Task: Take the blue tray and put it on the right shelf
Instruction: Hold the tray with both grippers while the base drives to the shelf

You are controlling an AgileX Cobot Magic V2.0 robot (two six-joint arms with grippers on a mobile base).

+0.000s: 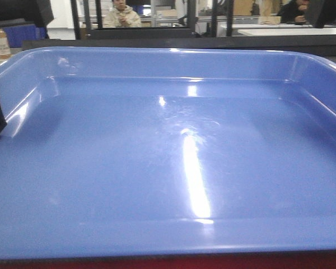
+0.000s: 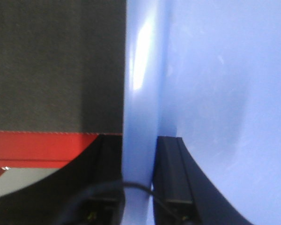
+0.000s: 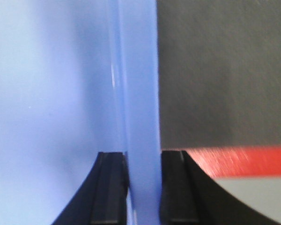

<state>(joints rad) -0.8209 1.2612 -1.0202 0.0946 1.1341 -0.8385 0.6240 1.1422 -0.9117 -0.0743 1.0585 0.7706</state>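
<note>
A blue tray (image 1: 101,168) fills the view.
A long glare streak crosses its glossy floor; beyond the far rim sits a person (image 1: 121,14) in beige.

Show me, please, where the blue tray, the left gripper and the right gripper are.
blue tray (image 1: 101,168), front-facing view, on its bare floor.
left gripper (image 2: 140,157), left wrist view, midway between its fingers.
right gripper (image 3: 144,164), right wrist view, midway between its fingers.

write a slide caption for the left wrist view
Left gripper clamped on the blue tray rim, dark table alongside.
</note>
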